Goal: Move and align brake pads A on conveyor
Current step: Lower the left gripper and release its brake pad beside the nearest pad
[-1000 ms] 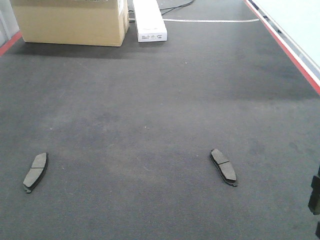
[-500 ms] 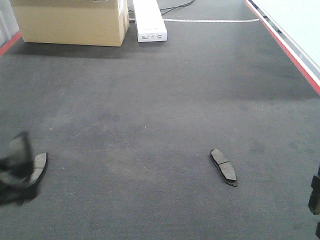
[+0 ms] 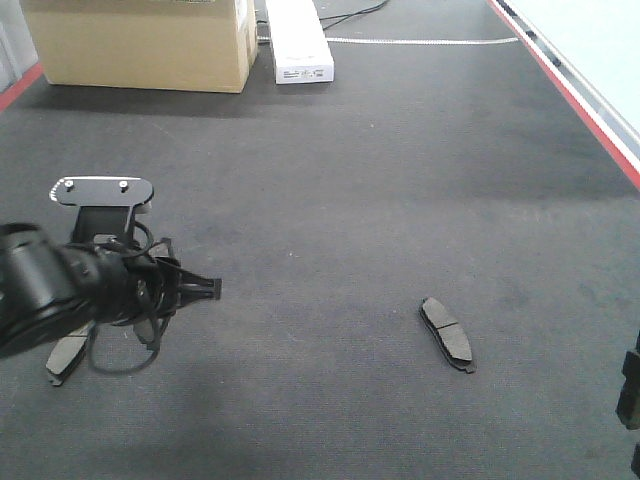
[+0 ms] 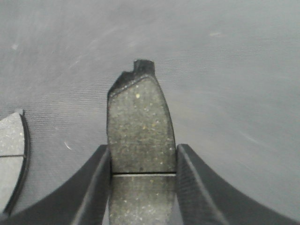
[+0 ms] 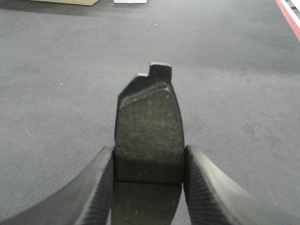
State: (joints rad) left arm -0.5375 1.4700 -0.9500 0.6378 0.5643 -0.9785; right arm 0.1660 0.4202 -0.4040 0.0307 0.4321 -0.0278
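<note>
The left arm [image 3: 70, 285] reaches in over the left side of the conveyor [image 3: 330, 180], its wrist camera bracket on top and cables looped beneath. Its gripper [image 4: 143, 187] pinches a brake pad [image 4: 139, 131] between both fingers [image 4: 93, 192]; the left wrist view shows the pad standing lengthwise between them, its speckled friction face toward the camera, the groove crossing just at the fingertips and the notched end pointing away over the felt. In the same view a second pad [image 4: 11, 159] lies flat on the conveyor at the lower left edge, only partly in the picture, near the held one but apart from it. In the front view that lying pad [image 3: 62, 360] shows just under the arm, only its upper end covered by it. The right gripper [image 5: 149, 187] likewise clamps a pad [image 5: 149, 136] between its two fingers [image 5: 206, 192], dark face toward the camera, the stepped tab at its far end, held above bare felt. In the front view only a small dark part of the right arm [image 3: 630, 390] shows at the lower right edge. A fourth pad [image 3: 447, 334] lies flat on the conveyor right of centre, angled, well apart from both arms. At the far end of the conveyor stand a cardboard box [image 3: 140, 45] and, just beside it, a long white box [image 3: 298, 42]. A red stripe [image 3: 570, 95] runs along the right edge.
</note>
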